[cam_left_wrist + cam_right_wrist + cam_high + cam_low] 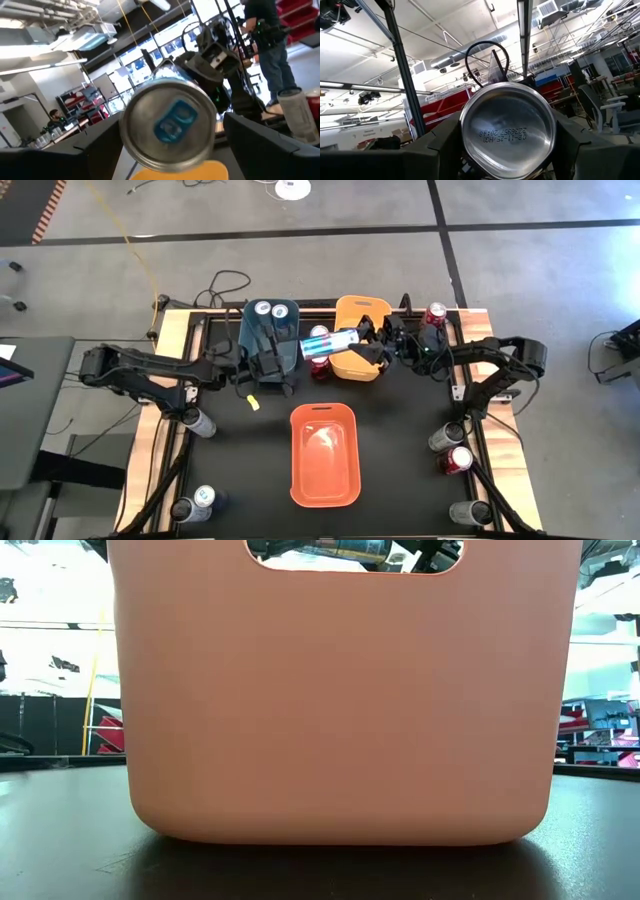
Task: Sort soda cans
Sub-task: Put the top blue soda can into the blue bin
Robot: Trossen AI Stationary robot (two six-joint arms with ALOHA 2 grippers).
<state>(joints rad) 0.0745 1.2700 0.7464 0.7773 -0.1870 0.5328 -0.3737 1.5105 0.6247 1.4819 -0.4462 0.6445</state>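
Note:
A blue-and-silver soda can (335,340) lies level in the air between the blue bin (250,340) and the yellow bin (362,308). My right gripper (372,346) is shut on it from the right. In the right wrist view the can's bottom (507,130) faces the camera. My left gripper (290,361) is open at the can's other end. In the left wrist view the can's top (170,122), with its blue tab, sits between the two left fingers; I cannot tell whether they touch it. Two cans (272,309) stand in the blue bin. My right gripper pinches the can's bottom end (468,136) between its two fingers (442,150), one on each side of the wall. The fingers come level from the table's right, along the can. The can is lifted clear and lies level, its top toward the left gripper.
An orange bin (325,490) stands in the middle near the front and fills the low view (340,700). A red can (320,369) stands by the yellow bin, and another (436,313) at the far right. Several more cans stand along the left edge (200,422) and right edge (458,460).

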